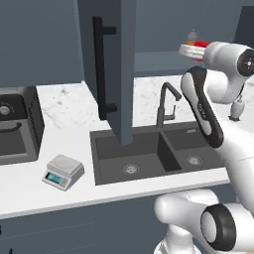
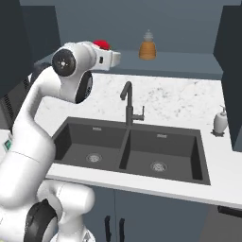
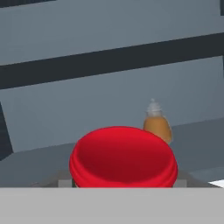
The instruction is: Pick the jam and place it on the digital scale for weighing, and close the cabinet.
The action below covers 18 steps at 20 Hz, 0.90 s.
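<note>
Digital scale (image 1: 63, 172) on counter (image 1: 64, 124) front left of sink (image 1: 158, 154), nothing on plate. Cabinet (image 1: 111, 69) door swung open over sink. Gripper (image 3: 122, 183) at cabinet shelf, jam (image 3: 124, 157) red lid between fingers; can't tell if jaws clamp it. Orange bottle (image 3: 156, 124) behind jam
</note>
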### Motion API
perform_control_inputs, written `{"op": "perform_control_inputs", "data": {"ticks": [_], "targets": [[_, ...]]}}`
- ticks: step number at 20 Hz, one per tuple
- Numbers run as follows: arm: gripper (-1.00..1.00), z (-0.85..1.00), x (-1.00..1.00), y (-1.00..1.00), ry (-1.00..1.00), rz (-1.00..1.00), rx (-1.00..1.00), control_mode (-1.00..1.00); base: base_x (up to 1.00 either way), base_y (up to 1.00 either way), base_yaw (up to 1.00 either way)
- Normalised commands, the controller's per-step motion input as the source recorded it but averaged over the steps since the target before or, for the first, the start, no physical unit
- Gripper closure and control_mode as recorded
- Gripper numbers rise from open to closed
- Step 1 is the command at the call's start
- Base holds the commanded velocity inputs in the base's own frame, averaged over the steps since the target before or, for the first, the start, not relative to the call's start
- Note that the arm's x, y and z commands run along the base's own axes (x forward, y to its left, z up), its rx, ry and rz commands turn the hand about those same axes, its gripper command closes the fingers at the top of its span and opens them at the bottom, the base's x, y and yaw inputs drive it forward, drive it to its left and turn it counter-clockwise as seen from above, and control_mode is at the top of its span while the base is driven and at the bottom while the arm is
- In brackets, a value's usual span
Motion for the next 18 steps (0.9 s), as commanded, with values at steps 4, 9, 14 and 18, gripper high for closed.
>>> {"op": "perform_control_inputs", "data": {"ticks": [4,9,14,18], "targets": [[1.00,-0.02,-1.00,-0.04,0.04,0.55,-0.09,-1.00,0.00,0.00,0.00],[1.00,-0.47,-0.98,0.00,0.00,0.71,-0.07,-1.00,0.00,0.00,0.00],[1.00,-0.74,-0.76,0.32,-0.03,0.65,-0.12,-1.00,0.00,0.00,0.00],[1.00,-1.00,-0.16,0.97,-0.27,0.14,-0.16,-1.00,0.00,0.00,0.00]]}}
